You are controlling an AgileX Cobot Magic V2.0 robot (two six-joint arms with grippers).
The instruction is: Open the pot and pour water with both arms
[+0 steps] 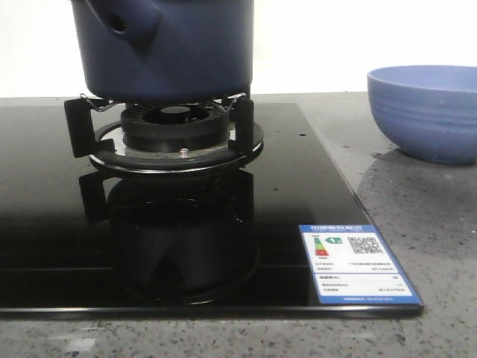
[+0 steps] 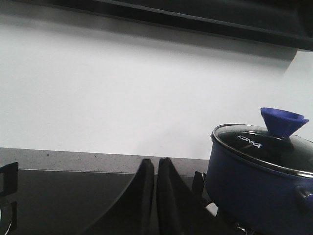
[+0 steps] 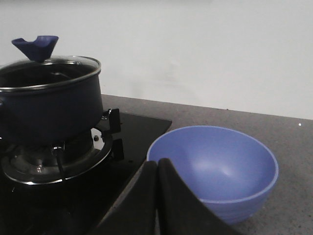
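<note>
The dark navy pot (image 1: 168, 48) stands on the gas burner (image 1: 175, 130) of the black glass hob, its hollow stub (image 1: 119, 22) facing the front camera. In the left wrist view the pot (image 2: 254, 191) wears a glass lid (image 2: 264, 147) with a blue knob (image 2: 282, 121). The right wrist view shows the pot (image 3: 49, 112) with its lid and knob (image 3: 35, 46) on. My left gripper (image 2: 155, 164) is shut and empty, beside the pot. My right gripper (image 3: 157, 165) is shut and empty, near the bowl. Neither gripper shows in the front view.
A periwinkle-blue bowl (image 1: 425, 112) stands on the grey speckled counter to the right of the hob; it also shows empty in the right wrist view (image 3: 215, 169). A blue energy label (image 1: 358, 262) is stuck on the hob's front right corner. A white wall stands behind.
</note>
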